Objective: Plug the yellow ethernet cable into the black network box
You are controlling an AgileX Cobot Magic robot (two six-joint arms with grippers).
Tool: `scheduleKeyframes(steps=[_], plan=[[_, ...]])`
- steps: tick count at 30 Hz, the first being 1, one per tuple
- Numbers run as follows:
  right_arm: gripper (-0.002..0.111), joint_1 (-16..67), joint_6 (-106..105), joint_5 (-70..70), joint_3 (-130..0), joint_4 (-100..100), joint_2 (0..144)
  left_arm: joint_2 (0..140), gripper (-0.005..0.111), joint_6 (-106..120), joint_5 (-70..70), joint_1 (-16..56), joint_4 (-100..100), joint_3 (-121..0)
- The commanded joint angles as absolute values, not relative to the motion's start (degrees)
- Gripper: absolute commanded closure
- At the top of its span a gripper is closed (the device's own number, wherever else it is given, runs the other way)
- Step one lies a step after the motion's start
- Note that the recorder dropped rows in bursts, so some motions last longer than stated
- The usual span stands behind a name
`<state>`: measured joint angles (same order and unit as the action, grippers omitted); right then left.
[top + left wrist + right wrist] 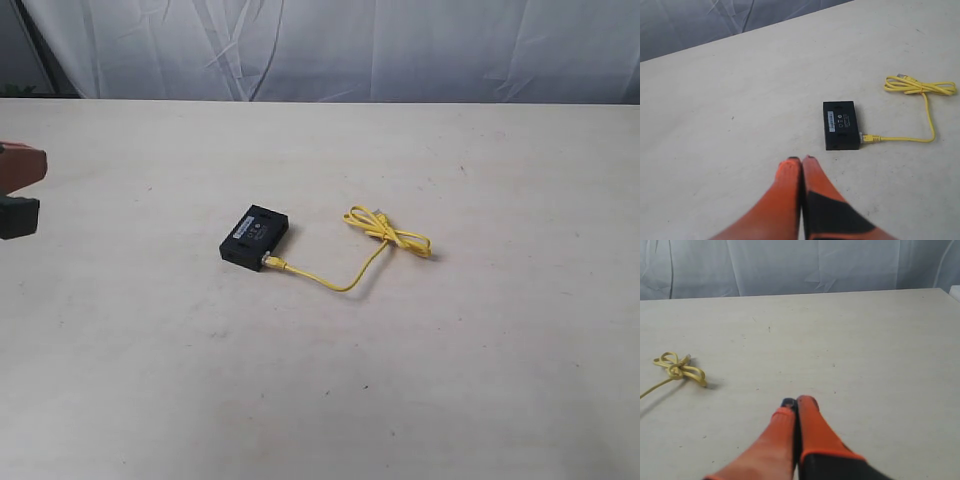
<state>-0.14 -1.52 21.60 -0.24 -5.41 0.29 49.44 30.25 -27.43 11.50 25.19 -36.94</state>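
Closest to the wrist cams are the grippers. The left gripper (801, 159) is squeezed completely together with nothing in it, and the right gripper (797, 401) is clenched the same way, also empty-handed. In the exterior view only a chunk of the left one shows, cut off by the left edge, and the right one doesn't make it into that shot. Past the bare front stretch of the table (450, 400) sits the black network box (255, 238), lying flat around the middle, well apart from both grippers. The plug (275, 264) of the yellow ethernet cable (345, 288) sits right up against the box's near side (can't make out how deep it's seated, too small). From there the cord curves off to the right and ends in a tied-up loop lying on the table beyond the box. Furthest back, a white cloth (400, 50) hangs behind the table.
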Motion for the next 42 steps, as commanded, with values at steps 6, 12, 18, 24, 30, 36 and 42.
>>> scheduleKeyframes(steps=[6, 12, 18, 24, 30, 36, 42], plan=[[0.108, 0.06, -1.54, 20.92, 0.0, -7.01, 0.0, 43.69, 0.107, 30.42, -26.91, 11.57, 23.67, -35.78], [0.108, 0.06, -1.54, 20.92, 0.0, -7.01, 0.0, 39.37, 0.107, 30.42, -21.42, 11.57, 23.67, -27.65], [0.108, 0.06, -1.54, 20.92, 0.0, -7.01, 0.0, 33.5, 0.107, 30.42, -10.28, 11.57, 23.89, -18.3], [0.108, 0.06, -1.54, 20.79, 0.0, -6.95, 0.0, 26.21, 0.107, 30.42, -7.59, 10.84, 23.46, -10.77], [0.108, 0.06, -1.54, 20.79, 0.0, -6.95, 0.0, 18.67, 0.107, 30.42, -6.77, 6.59, 23.46, -4.97], [0.108, 0.06, -1.54, 20.79, 0.0, -6.95, 0.0, 10.65, 0.107, 30.42, -6.5, 6.3, 23.6, -0.17], [0.108, 0.06, -1.54, 20.79, 0.0, -6.95, 0.0, 2.5, 0.107, 30.42, -11.13, 6.3, 23.21, 0.0]])
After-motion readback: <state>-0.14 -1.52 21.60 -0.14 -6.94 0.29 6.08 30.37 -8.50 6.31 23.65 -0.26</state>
